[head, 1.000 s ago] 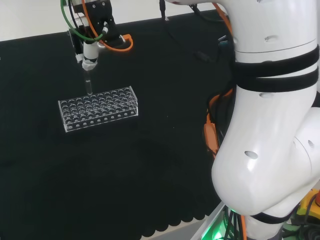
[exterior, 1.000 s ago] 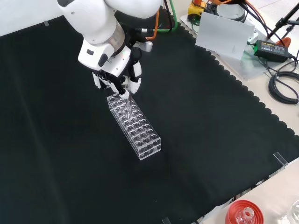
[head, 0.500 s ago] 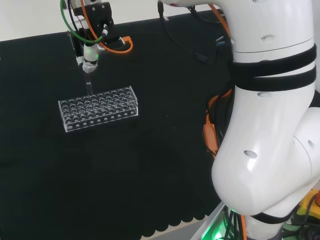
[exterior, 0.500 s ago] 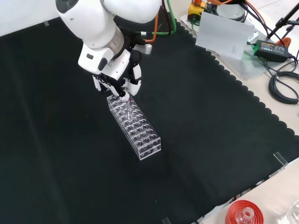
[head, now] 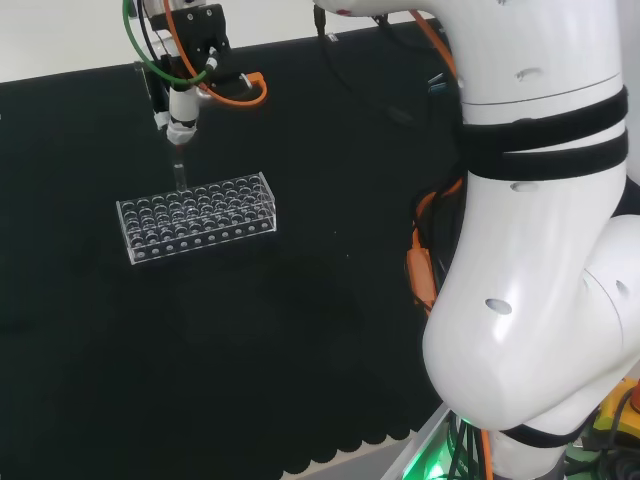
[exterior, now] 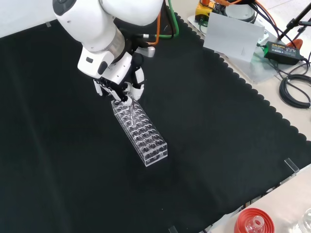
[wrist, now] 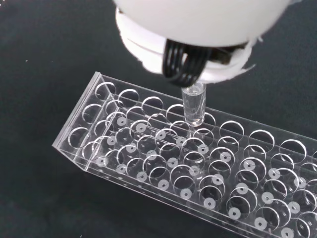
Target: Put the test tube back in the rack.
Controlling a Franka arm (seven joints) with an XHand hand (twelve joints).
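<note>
The robot hand (exterior: 120, 86) pinches an upright tube (wrist: 193, 105), its lower end just above the rack (head: 196, 216) on the black worktop (exterior: 209, 145).

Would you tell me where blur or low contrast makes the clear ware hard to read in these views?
Wrist view: the white hand is blurred, the clear plastic rack sharp. Head view: the clear glass test tube nearly vanishes against the black cloth. Front view: the tube is hard to make out.

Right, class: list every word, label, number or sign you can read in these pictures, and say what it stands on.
None can be read.
Rack: clear, unmarked.
Test tube: no print.
Grey panel: blank.
Black box: pale label, too small to read.
</note>
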